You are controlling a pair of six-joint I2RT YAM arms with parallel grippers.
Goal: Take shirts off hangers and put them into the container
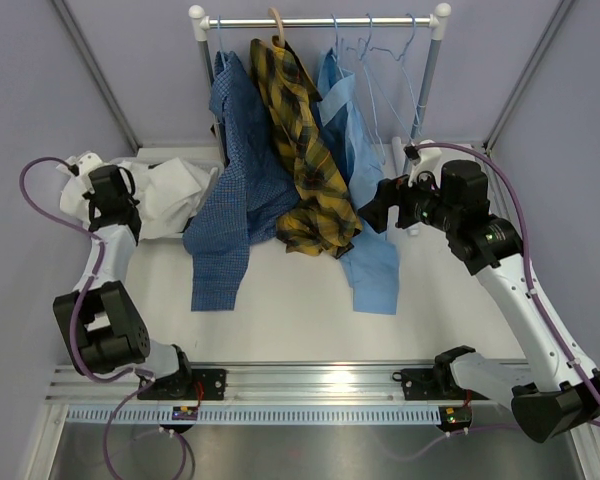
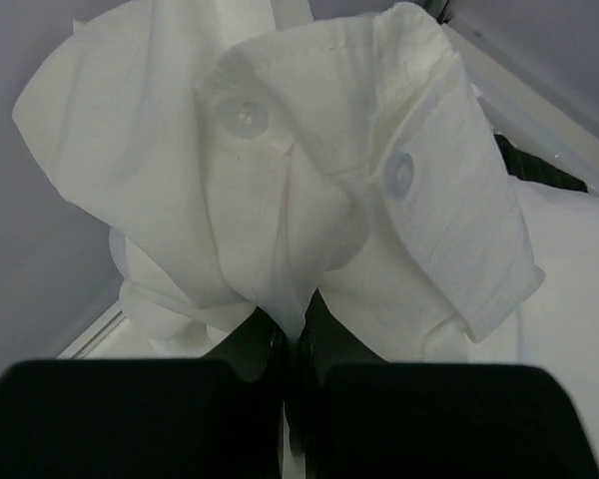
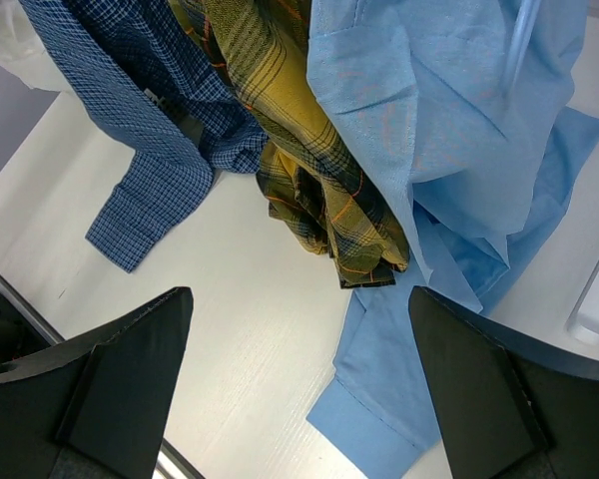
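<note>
Fabric of the white shirt (image 2: 280,200) is pinched by the left gripper (image 2: 292,334), jaws pressed together on it, below and left of the clothes rail (image 1: 320,21). From the rail hang the dark blue check shirt (image 1: 235,170), yellow plaid shirt (image 1: 305,160) and light blue shirt (image 1: 365,190), with empty hangers (image 1: 368,45) at its right end. The right gripper (image 1: 373,214), jaws spread, sits below that end.
</note>
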